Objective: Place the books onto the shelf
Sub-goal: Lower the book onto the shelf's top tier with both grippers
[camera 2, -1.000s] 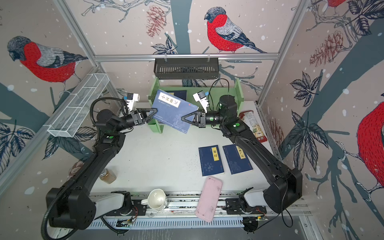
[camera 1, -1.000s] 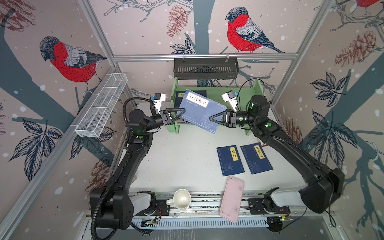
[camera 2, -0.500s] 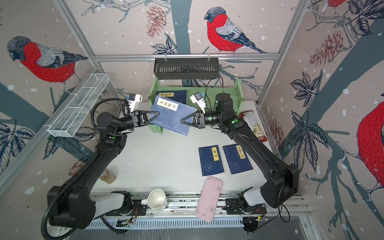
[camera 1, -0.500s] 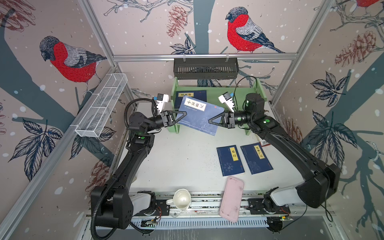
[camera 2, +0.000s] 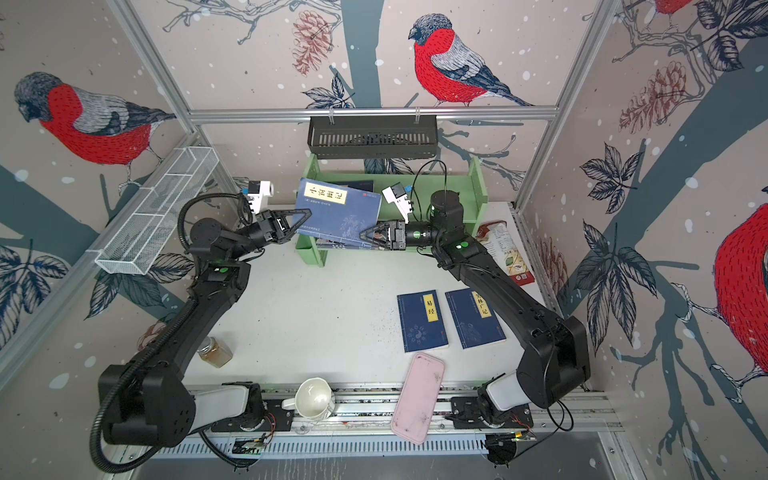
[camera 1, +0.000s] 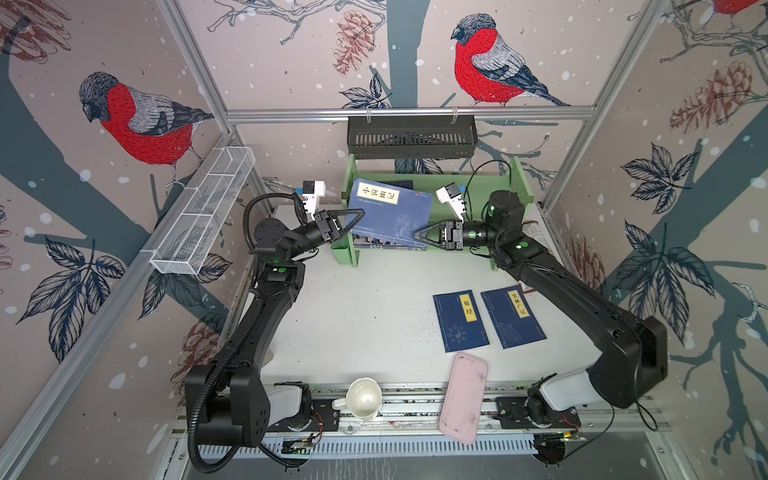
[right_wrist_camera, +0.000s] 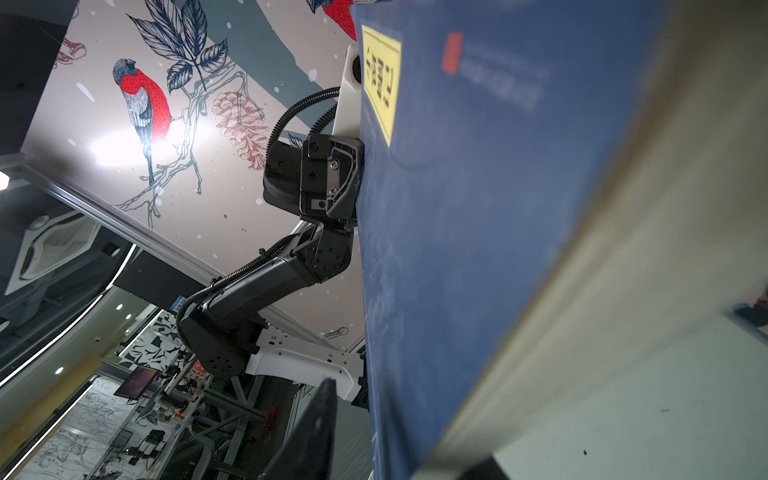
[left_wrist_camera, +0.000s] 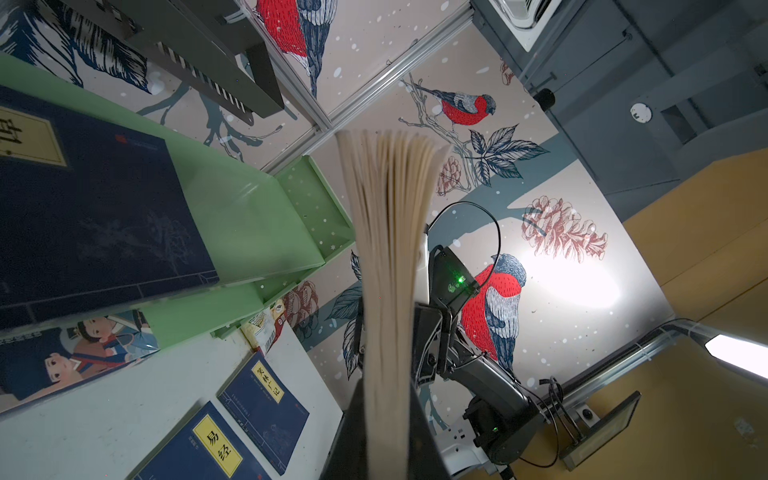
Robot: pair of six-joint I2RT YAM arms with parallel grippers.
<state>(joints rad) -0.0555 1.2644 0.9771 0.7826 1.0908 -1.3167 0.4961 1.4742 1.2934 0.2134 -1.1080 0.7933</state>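
**Held book (camera 1: 390,214) tilted over the left half of the shelf (camera 1: 519,178), between both grippers.**

The left gripper (camera 1: 358,217) clamped the book's left edge, and only the left wrist view showed its pages fanning out. The right gripper (camera 1: 417,235) sat at the lower right corner, jaws parted, with one finger (right_wrist_camera: 320,415) clear of the cover in the right wrist view. The left wrist view showed a navy book (left_wrist_camera: 91,216) on the upper tier and the cartoon book (left_wrist_camera: 79,353) below, both mostly covered in both top views. The tier's right half lay bare. Two books (camera 1: 460,321) lay on the open tabletop (camera 1: 365,316), well apart from the shelf.
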